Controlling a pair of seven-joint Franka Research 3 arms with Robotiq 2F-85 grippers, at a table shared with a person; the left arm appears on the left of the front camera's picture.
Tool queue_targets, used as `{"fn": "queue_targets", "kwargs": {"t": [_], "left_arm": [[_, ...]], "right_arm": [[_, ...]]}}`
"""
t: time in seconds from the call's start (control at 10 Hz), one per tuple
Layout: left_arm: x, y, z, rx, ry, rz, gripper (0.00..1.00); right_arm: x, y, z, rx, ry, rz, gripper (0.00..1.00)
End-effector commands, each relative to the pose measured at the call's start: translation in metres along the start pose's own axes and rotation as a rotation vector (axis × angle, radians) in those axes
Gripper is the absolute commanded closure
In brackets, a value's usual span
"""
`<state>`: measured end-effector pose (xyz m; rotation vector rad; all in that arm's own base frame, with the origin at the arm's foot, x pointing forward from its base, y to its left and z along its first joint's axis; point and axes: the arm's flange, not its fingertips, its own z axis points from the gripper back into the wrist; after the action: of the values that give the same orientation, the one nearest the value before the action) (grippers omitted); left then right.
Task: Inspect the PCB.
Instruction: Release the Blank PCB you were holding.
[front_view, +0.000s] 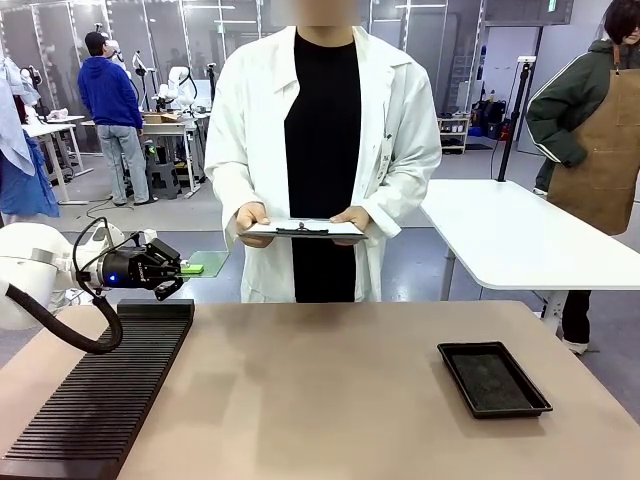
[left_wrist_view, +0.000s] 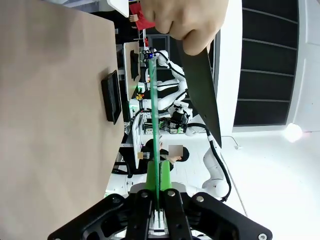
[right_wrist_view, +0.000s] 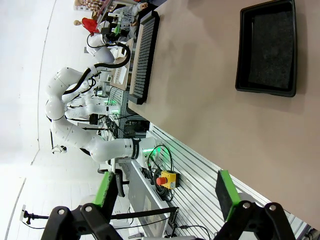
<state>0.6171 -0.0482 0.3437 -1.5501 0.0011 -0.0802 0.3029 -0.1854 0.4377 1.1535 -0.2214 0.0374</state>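
My left gripper (front_view: 188, 268) is at the table's far left corner, above the far end of the rack, and is shut on the PCB (front_view: 210, 262). The board is held flat and sticks out toward the person, its pale grey-green face showing. In the left wrist view the PCB (left_wrist_view: 153, 125) is edge-on, a thin green line rising from my left gripper (left_wrist_view: 156, 202). Beyond it, the person's hand (left_wrist_view: 185, 20) holds a clipboard (left_wrist_view: 200, 85). My right gripper (right_wrist_view: 165, 195) is open high above the table with nothing between its green pads (right_wrist_view: 104, 191).
A person in a white coat stands at the far edge holding a clipboard (front_view: 303, 229) with white paper in both hands. A black slotted rack (front_view: 100, 390) lies along the left side. A shallow black tray (front_view: 493, 378) sits at the right. Bare tabletop (front_view: 320, 390) lies between them.
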Motion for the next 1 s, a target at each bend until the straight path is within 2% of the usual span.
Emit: {"fn": "queue_targets", "kwargs": {"t": [0.0,0.9], "left_arm": [[-0.0006,-0.0012,0.0,-0.008,0.006,-0.001,0.97],[-0.0006,-0.0012,0.0,-0.008,0.006,-0.001,0.97]], "right_arm": [[0.0011,0.0017,0.0021,0.012,-0.005,0.015,0.0],[0.0011,0.0017,0.0021,0.012,-0.005,0.015,0.0]]}}
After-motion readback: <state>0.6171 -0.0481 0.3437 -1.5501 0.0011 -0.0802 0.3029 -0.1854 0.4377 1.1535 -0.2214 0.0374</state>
